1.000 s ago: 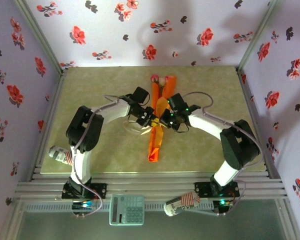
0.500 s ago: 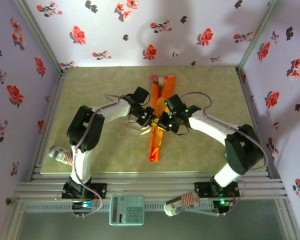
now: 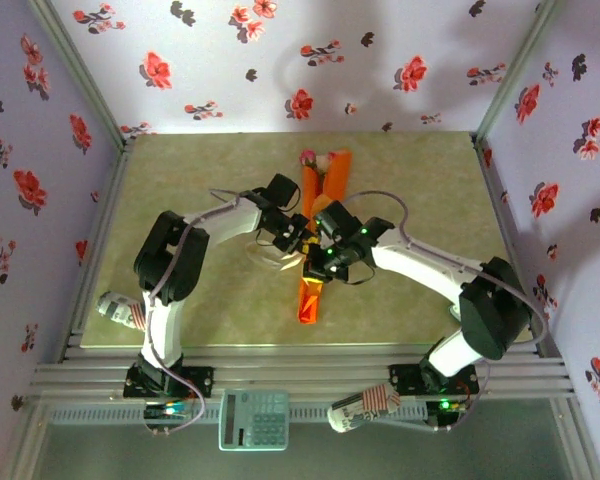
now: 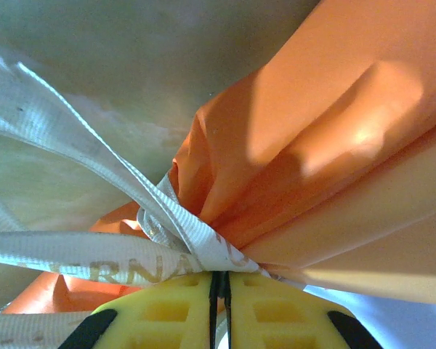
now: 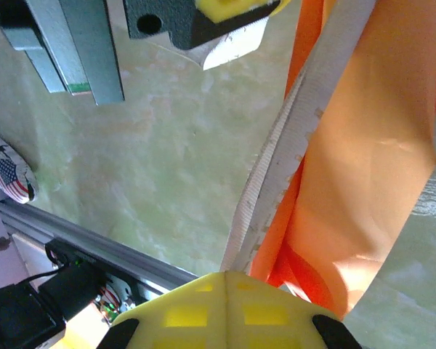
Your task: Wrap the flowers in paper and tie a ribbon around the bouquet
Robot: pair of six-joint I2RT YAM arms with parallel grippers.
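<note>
The bench [image 3: 180,190] is a pale green, mottled surface boxed in by purple walls [image 3: 300,60] printed with red flowers at the rear and on both sides. Grey metal posts [image 3: 80,70] stand in the rear corners. Along the near edge run aluminium rails [image 3: 300,375], and a calculator [image 3: 253,418] lies in front of them.

The bouquet [image 3: 310,295] lies near the middle of the bench, its pointed end toward the rails and its wide end toward the rear wall. The flowers [image 3: 318,158], pink and cream heads, show at the wide end, short of the rear edge.

Both arms reach inward and meet over the middle of the cone. The left pincer [image 4: 219,291] has its yellow pads pressed together with only a thin seam between them. It grips the ribbon [image 4: 73,153], which bunches against the creased orange paper [image 4: 334,131]. The right pincer [image 5: 225,291] is likewise closed, and a strip of the ribbon runs along the paper's edge down into its pads.

Bare bench lies wide on the left and right of the bouquet, out to the side walls. A narrower band stays open between the cone's tip and the rails. Between the two wrists there is hardly any room.
</note>
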